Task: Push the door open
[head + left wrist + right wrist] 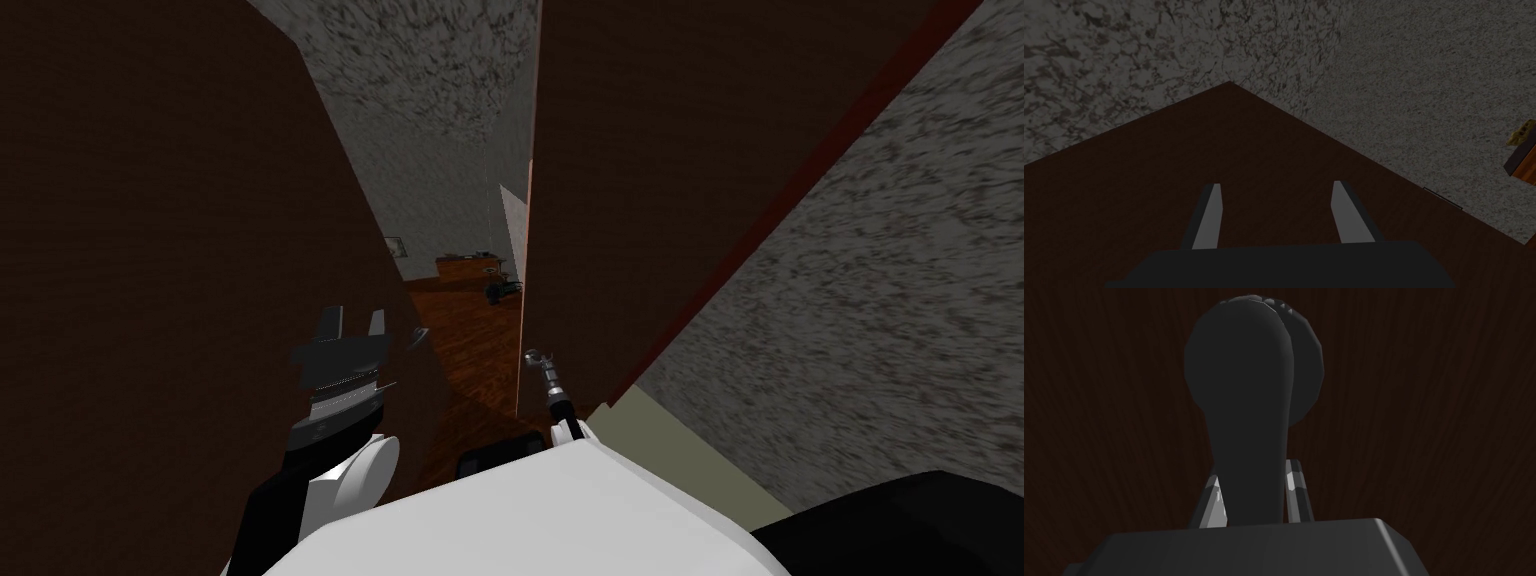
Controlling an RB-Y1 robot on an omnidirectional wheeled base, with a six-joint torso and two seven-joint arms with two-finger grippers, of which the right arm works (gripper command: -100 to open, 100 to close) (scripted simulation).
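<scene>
R tool (1254,470) clamps handle (1244,388); door (1424,413) ajar, desk (468,268) beyond.

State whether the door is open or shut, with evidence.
Partly open: past the door edge a gap shows the floor and a desk beyond.

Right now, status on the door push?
Right hand shut on door handle. Left hand open over dark brown panel. Door ajar, narrow gap; wood floor and desk beyond.
</scene>
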